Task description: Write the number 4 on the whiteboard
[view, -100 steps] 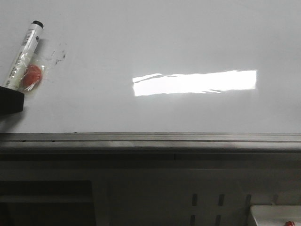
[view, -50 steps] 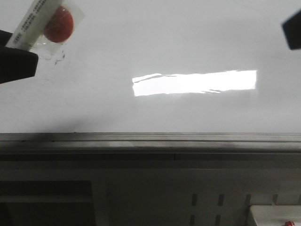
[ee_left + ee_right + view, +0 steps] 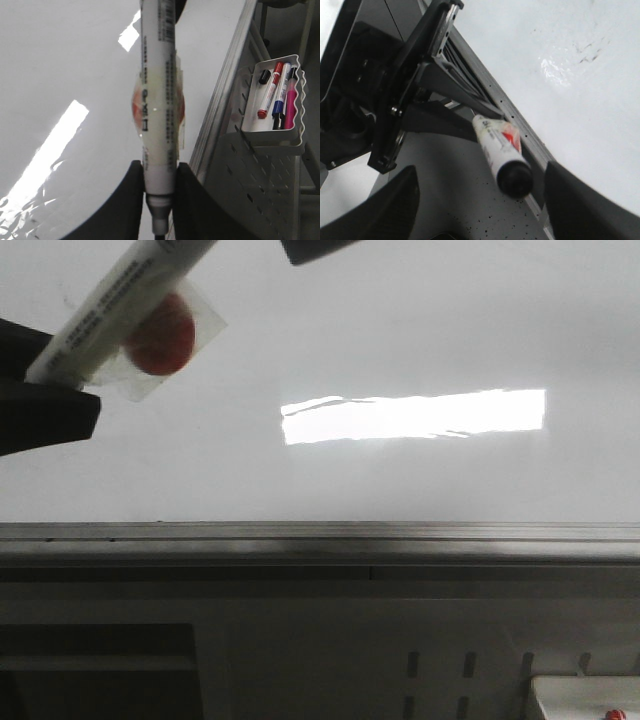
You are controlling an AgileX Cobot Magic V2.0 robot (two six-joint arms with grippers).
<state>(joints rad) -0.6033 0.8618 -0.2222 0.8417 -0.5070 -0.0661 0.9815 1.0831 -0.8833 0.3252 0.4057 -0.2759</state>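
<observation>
While the left gripper clamps a white marker at the front view's upper left, the capped end angles toward the right gripper, whose fingers stand wide apart around the cap without touching. Behind them spans the whiteboard, glare mid-frame, grey rail below; no 4 is visible on it.

Black arms, smooth black jaws
</observation>
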